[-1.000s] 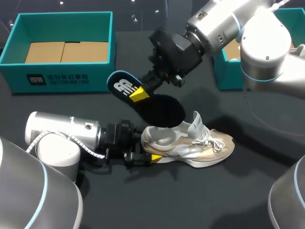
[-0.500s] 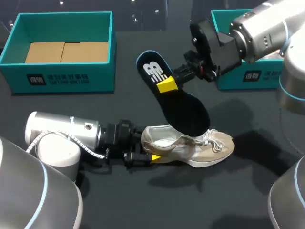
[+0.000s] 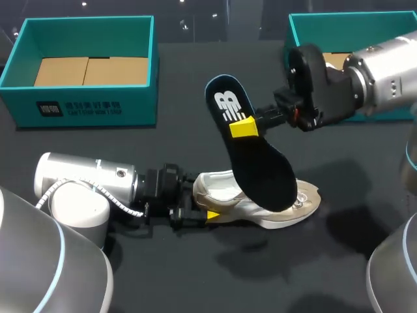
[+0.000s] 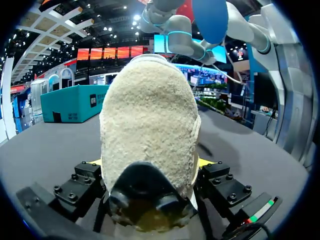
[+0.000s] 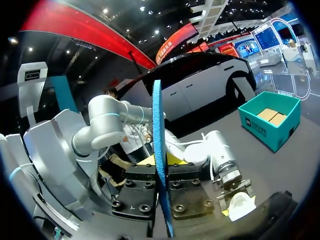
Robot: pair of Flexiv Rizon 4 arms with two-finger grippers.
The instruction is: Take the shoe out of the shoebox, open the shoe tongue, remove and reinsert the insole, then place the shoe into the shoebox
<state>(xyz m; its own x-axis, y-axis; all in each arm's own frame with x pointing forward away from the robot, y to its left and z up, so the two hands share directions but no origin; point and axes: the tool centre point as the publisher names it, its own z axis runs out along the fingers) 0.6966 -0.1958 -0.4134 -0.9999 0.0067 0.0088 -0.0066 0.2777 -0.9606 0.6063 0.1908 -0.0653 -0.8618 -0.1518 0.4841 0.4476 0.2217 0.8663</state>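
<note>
My right gripper (image 3: 244, 127) is shut on the black insole (image 3: 251, 153), which has a white logo and a blue underside. It holds the insole slanted in the air, the toe end hanging over the shoe's laces. In the right wrist view the insole (image 5: 159, 150) stands edge-on between the fingers of the right gripper (image 5: 161, 162). The beige and white shoe (image 3: 225, 195) lies on the table, toe to the right. My left gripper (image 3: 202, 215) is shut on its heel. In the left wrist view the shoe's heel (image 4: 147, 130) fills the gap of the left gripper (image 4: 150, 162).
A teal shoebox (image 3: 85, 104) with a cardboard floor stands at the back left. A second teal box (image 3: 326, 16) stands at the back right, partly behind my right arm. Bare black table lies in front of the shoe.
My right arm has carried the insole to the right and turned it, so its toe end now hangs over the laces. The left arm and shoe have stayed put.
</note>
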